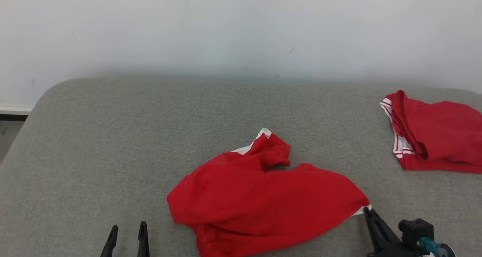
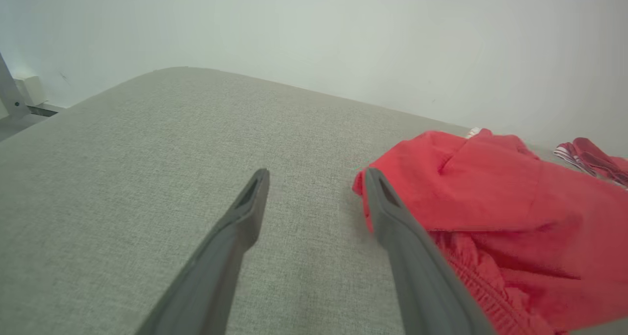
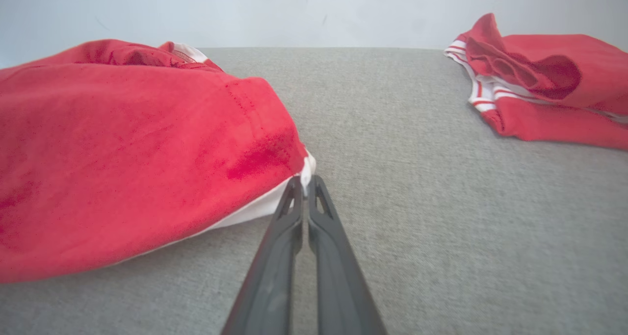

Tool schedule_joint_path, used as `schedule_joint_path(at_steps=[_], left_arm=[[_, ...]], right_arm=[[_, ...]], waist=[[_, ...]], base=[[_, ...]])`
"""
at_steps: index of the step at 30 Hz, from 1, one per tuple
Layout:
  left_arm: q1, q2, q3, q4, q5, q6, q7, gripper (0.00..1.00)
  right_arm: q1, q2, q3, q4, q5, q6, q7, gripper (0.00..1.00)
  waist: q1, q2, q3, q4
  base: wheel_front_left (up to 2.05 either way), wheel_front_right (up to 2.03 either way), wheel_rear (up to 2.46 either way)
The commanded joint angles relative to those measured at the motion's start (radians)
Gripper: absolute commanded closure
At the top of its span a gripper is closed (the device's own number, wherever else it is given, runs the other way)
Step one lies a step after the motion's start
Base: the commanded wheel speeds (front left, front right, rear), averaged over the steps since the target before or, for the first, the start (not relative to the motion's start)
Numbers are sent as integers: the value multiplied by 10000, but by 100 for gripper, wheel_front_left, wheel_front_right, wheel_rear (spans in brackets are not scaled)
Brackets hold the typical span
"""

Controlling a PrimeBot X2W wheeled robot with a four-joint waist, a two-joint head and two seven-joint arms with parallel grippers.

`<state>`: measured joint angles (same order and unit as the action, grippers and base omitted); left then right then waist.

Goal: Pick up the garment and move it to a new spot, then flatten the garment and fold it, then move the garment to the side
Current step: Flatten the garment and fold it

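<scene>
A crumpled red garment (image 1: 263, 196) with white trim lies at the near middle of the grey padded table (image 1: 113, 144). My right gripper (image 1: 367, 210) is shut on the garment's right corner; in the right wrist view the fingertips (image 3: 305, 184) pinch the white-edged tip of the red garment (image 3: 122, 148). My left gripper (image 1: 127, 230) stands open low at the near left, a little left of the cloth. Seen from the left wrist, the gripper (image 2: 316, 178) has nothing between its fingers, and its right finger (image 2: 392, 212) only overlaps the edge of the garment (image 2: 490, 197) in view, clear of the cloth.
A second red garment (image 1: 433, 136) with white striped trim lies folded at the table's right edge, also as the folded garment (image 3: 539, 80) in the right wrist view. A pale wall (image 1: 241, 31) runs behind the table. Bare grey surface spreads to the left and behind the cloth.
</scene>
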<state>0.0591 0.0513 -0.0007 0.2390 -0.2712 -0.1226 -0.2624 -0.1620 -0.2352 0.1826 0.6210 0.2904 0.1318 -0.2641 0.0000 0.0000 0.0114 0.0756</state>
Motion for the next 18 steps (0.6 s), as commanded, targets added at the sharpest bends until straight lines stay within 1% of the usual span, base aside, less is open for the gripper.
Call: schedule_joint_path(at_steps=[1,5,9,10,11,18], left_arm=[[81,-15,-85,25,-49,60,-24,0],[19,-14,-169,-10,-107,119,-24,0],[-75,-14,-262,57,-140,103,-24,0],[-94,-12,-287,70,-136,95,-24,0],[-106,-12,-313,82,-134,89,-24,0],[3,-13,-368,165,-129,56,-24,0]], right_arm=[[303,-110,-256,-223,68,-27,-5,100],[816,-297,-842,-675,189,-27,57,100],[1108,-230,-1119,-867,201,-27,385,100],[1128,-191,-1120,-907,216,-27,440,71],[1157,-136,-1076,-907,242,-27,542,0],[1179,-36,-1146,-1334,-42,-27,327,0]], waist=[[0,0,-26,-261],[0,0,15,-443],[0,0,57,-508],[0,0,61,-510],[0,0,54,-503],[0,0,-88,-424]], base=[[0,0,0],[0,0,0],[0,0,0],[0,0,0],[0,0,0],[0,0,0]])
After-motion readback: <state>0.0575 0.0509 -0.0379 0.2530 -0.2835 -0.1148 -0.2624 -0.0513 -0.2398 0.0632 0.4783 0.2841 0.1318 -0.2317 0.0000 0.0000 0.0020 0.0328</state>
